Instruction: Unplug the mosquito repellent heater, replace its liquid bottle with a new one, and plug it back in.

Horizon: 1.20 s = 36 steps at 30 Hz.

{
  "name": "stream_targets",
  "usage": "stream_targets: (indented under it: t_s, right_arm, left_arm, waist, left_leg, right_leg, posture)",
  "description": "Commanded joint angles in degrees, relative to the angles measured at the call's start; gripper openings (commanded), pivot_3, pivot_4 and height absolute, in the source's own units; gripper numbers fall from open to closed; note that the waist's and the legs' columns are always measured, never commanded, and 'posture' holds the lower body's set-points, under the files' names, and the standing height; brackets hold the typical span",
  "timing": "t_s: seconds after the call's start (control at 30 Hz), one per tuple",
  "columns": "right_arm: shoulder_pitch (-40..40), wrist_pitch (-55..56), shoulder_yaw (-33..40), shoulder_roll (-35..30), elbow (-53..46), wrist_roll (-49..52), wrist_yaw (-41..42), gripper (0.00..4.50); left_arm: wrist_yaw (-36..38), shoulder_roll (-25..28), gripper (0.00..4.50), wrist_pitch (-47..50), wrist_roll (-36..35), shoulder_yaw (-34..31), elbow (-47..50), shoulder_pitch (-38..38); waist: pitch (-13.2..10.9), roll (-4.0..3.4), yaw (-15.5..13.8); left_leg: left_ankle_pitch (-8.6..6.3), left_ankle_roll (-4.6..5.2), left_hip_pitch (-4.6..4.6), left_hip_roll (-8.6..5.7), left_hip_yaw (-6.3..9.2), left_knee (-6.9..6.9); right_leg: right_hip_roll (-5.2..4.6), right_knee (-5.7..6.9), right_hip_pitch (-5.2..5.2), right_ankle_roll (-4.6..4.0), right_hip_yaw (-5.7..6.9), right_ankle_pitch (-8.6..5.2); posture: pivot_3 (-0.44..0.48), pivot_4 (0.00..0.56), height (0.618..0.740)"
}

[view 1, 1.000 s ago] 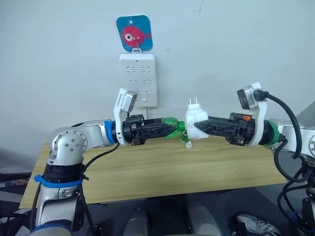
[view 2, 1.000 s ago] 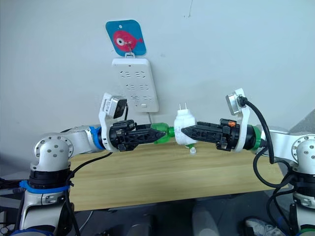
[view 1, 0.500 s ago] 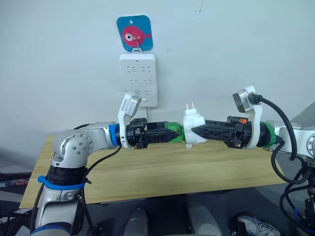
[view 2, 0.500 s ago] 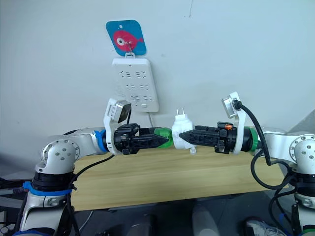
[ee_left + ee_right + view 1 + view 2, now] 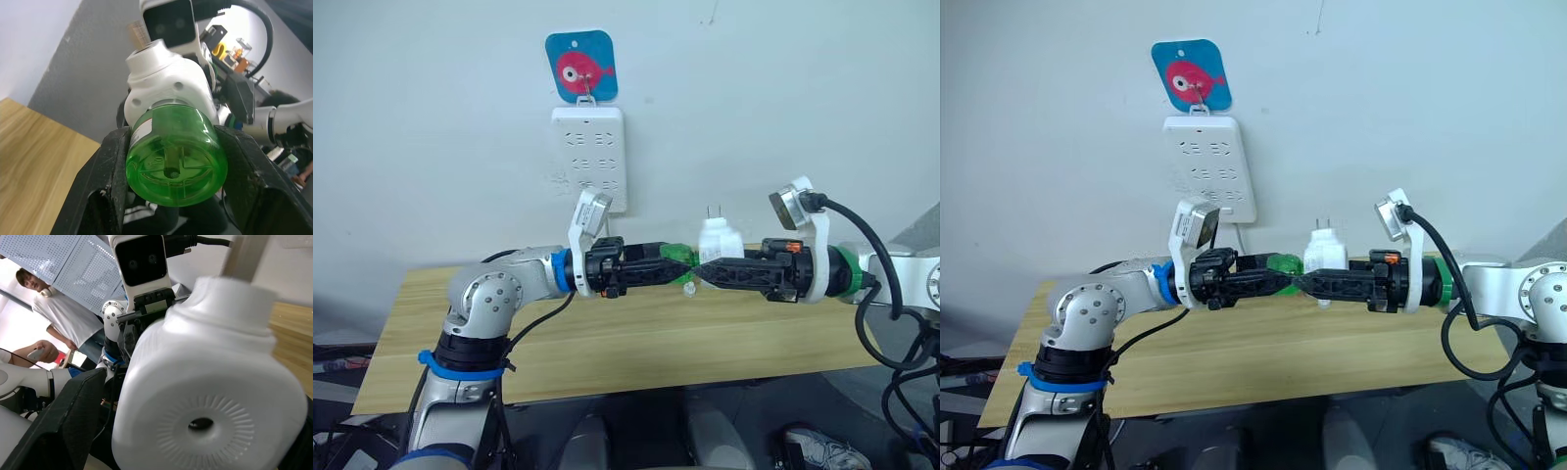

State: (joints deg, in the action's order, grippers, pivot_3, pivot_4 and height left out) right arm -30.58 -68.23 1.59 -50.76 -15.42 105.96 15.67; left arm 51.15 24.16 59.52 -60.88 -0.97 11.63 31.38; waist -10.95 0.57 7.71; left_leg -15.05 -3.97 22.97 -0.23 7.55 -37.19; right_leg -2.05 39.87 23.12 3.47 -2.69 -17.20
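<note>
While the right gripper (image 5: 705, 271) is open around the white heater (image 5: 719, 241) above the table (image 5: 607, 343), the left gripper (image 5: 690, 266) squeezing the green bottle (image 5: 175, 159) should hold steady.

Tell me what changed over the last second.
The left arm carried the joined pair toward the robot's right. The left gripper stays shut on the green bottle, while the right gripper has opened around the heater; the bottle now sits closer against the heater. Power strip and table unchanged.
</note>
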Motion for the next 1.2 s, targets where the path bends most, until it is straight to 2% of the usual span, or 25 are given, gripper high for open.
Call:
stream_targets:
  t_s: [0.03, 0.2, 0.37, 0.47, 0.53, 0.7, 0.8, 0.87, 1.0, 1.2]
  right_arm:
    - [-0.78, 0.50, 0.91, -1.00, -2.06, 2.08, 0.61, 4.50]
    - [0.91, -0.25, 1.91, -3.17, -5.05, -3.01, 3.27, 4.50]
    - [9.90, 4.61, 1.41, -8.82, -17.17, -24.60, 20.10, 4.50]
    - [17.99, 16.65, 0.70, -9.97, -19.74, -41.21, 28.20, 3.61]
    - [20.19, 21.58, 0.66, -10.37, -17.27, -47.62, 32.26, 2.94]
    - [16.14, 24.72, -0.02, -10.27, -7.58, -55.28, 38.25, 1.20]
    - [9.84, 27.71, -1.88, -6.19, -1.34, -60.06, 39.02, 0.15]
    - [6.29, 29.13, -3.47, -3.26, 0.88, -62.64, 39.79, 0.00]
    - [1.19, 27.85, -6.53, 2.40, 1.41, -63.50, 41.13, 0.00]
    - [0.78, 21.40, -5.81, 4.19, -5.37, -58.89, 42.82, 0.00]
  left_arm:
    - [-2.12, -1.16, 2.27, -0.03, -2.34, -2.84, -0.20, 0.49]
    - [-5.61, -3.37, 2.27, 0.71, -4.96, -5.12, -2.01, 1.28]
    - [-6.29, -3.05, 2.27, 2.08, -6.26, -5.80, -3.05, 1.73]
    - [-4.77, -1.57, 2.27, 3.35, -6.32, -5.41, -3.56, 2.29]
    - [-3.64, -0.48, 2.27, 4.54, -6.68, -5.34, -3.91, 2.79]
    - [-1.24, 2.02, 2.27, 7.27, -7.90, -5.26, -3.82, 3.31]
    - [0.05, 3.27, 2.27, 8.90, -8.84, -4.93, -3.33, 3.38]
    - [0.55, 3.66, 2.27, 9.40, -8.94, -4.71, -3.15, 3.48]
    - [0.50, 3.65, 2.27, 9.88, -9.37, -4.68, -3.13, 3.63]
    - [-1.35, 2.88, 2.27, 9.32, -9.37, -5.29, -3.17, 3.32]
  waist:
    - [0.00, 0.00, -0.01]
    - [0.00, 0.00, -0.01]
    - [0.01, 0.01, -0.68]
    - [0.03, 0.05, -1.03]
    - [0.04, 0.07, -1.10]
    - [0.05, 0.06, -1.03]
    - [0.05, 0.06, -0.86]
    - [0.05, 0.06, -0.76]
    - [0.05, 0.06, -0.63]
    - [0.05, 0.06, -0.97]
  left_leg:
    - [0.00, 0.00, 0.00, 0.00, 0.00, 0.00]
    - [0.00, 0.00, 0.00, 0.00, 0.00, -0.01]
    - [0.00, 0.00, 0.01, -0.02, 0.02, 0.00]
    - [0.00, -0.01, -0.02, -0.01, -0.01, -0.04]
    - [0.01, -0.02, -0.03, -0.01, 0.00, -0.06]
    - [0.01, -0.03, -0.07, -0.01, -0.06, -0.17]
    - [0.01, -0.03, -0.06, 0.00, -0.03, -0.16]
    - [0.03, -0.05, -0.06, 0.01, -0.02, -0.14]
    - [0.13, -0.24, -0.04, -0.01, 0.01, -0.09]
    - [0.14, -0.25, -0.01, -0.04, 0.06, -0.10]
  right_leg:
    - [0.00, 0.00, 0.00, 0.00, 0.00, 0.00]
    - [0.00, 0.00, 0.00, 0.00, 0.01, 0.00]
    - [0.00, -0.03, 0.00, 0.03, 0.03, -0.01]
    - [0.00, -0.04, 0.00, 0.05, 0.02, -0.03]
    - [0.01, -0.03, -0.03, 0.05, 0.04, -0.03]
    - [0.00, 0.03, -0.06, 0.05, -0.02, -0.02]
    - [0.01, 0.03, -0.06, 0.05, -0.01, -0.02]
    - [0.01, 0.03, -0.05, 0.05, 0.00, -0.02]
    - [-0.02, 0.02, -0.03, 0.04, 0.01, -0.02]
    - [-0.10, 0.02, -0.03, 0.04, 0.05, -0.01]
  posture:
    - [-0.146, 0.149, 0.734]
    - [-0.154, 0.153, 0.734]
    - [-0.160, 0.147, 0.734]
    - [-0.163, 0.148, 0.734]
    - [-0.163, 0.148, 0.734]
    - [-0.168, 0.144, 0.734]
    - [-0.166, 0.145, 0.734]
    - [-0.163, 0.144, 0.734]
    - [-0.158, 0.145, 0.734]
    - [-0.150, 0.145, 0.734]
